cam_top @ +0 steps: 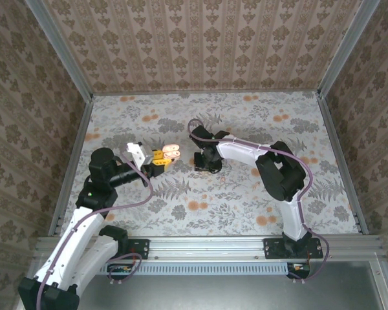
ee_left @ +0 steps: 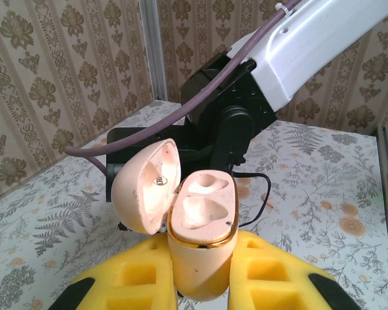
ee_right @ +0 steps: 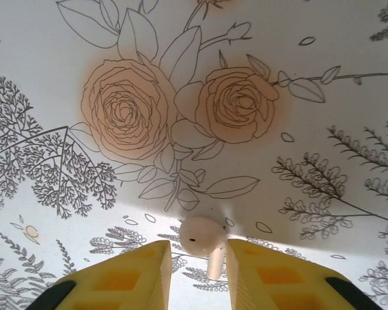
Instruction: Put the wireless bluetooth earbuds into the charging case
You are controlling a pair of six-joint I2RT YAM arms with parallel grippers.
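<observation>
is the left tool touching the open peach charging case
Touching. The left wrist view shows the open peach plastic charging case clamped between the left tool's yellow pads, no gap.

The charging case (ee_left: 202, 219) sits clamped between the fingers of the left gripper (cam_top: 159, 158), raised above the counter (cam_top: 246, 200), with its lid swung open to the case's left as the left wrist view has it. Near the case on its right, seen from above, the right gripper (cam_top: 207, 165) points down at the counter. Beneath it the earbud (ee_right: 204, 240) lies on the counter between that gripper's two fingers, outside the case and apart from it
</observation>
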